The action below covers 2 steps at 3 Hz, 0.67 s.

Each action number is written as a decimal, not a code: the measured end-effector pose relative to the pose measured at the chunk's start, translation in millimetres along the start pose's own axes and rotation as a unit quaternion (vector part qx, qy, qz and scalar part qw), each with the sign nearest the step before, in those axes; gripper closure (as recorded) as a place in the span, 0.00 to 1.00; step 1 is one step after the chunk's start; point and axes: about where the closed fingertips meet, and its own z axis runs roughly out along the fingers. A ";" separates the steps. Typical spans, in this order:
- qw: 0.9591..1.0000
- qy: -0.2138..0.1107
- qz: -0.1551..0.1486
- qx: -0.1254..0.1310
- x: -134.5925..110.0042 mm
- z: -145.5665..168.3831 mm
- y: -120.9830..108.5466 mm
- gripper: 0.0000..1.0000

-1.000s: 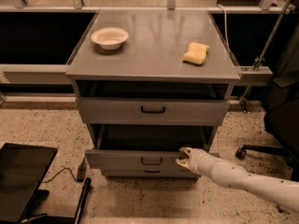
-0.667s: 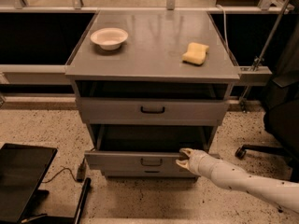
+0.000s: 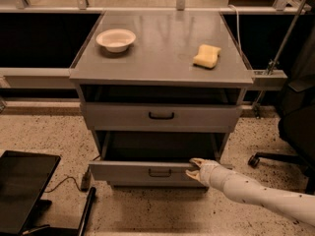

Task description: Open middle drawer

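The middle drawer (image 3: 128, 171) is matt grey metal; the tabletop (image 3: 162, 53) has a smooth, faint sheen. At 5 o'clock the end effector (image 3: 194, 169), smooth cream plastic, sits at the drawer front. The sponge (image 3: 206, 56) looks porous, the floor (image 3: 147, 211) speckled.

Cream tapered arm (image 3: 261, 195) speckled with dark dots, pale tool (image 3: 193, 168) at lower right.

One hand (image 3: 192, 169) at one open drawer (image 3: 123, 172), one shut drawer (image 3: 118, 116) above it, one bowl (image 3: 115, 39), one sponge (image 3: 206, 56) beyond.
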 end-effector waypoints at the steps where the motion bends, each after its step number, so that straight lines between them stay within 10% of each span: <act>1: 1.000 0.000 0.000 0.000 -0.6 -0.4 0.1 1.00; 2: 1.000 -0.001 -0.001 0.002 -0.5 -6.7 6.6 1.00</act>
